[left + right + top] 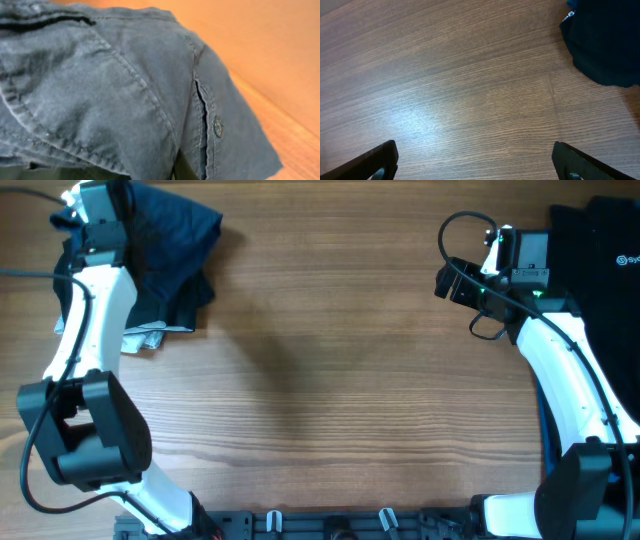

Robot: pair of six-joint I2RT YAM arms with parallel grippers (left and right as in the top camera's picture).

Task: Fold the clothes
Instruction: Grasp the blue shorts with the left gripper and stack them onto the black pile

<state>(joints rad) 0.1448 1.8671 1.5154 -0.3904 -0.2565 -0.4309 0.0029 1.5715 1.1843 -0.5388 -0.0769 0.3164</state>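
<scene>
Overhead view puts the mid-blue, slightly faded denim shorts (pixel 175 230) in a crumpled heap at the far left corner of the brown wood-grain table (pixel 330 390). They lie partly on a plain black garment with a pale grey-white cloth under it. The left gripper (pixel 92 210) sits over the heap's left edge with its jaws closed. I judge they are closed on the denim, since the cloth rises right up to it. That grip makes sense as a start: the shorts must come off the pile and onto the bare middle of the table before any fold, so no fold is yet begun.

Left wrist view gives what the overhead cannot — the weave, a double-stitched seam, and a slit edge with a small metal rivet (pixel 218 127), all close to the lens. The fingers themselves are hidden beneath the fabric.

Right wrist view shows the right gripper (pixel 475 162) with its two dark fingertips spread wide and only bare wood between them. A corner of the black polo shirt (pixel 607 42) shows at the upper right. Overhead adds the shirt's small white logo (pixel 628 258) and shows this arm well apart from the shorts — probably placed to take their other side.
</scene>
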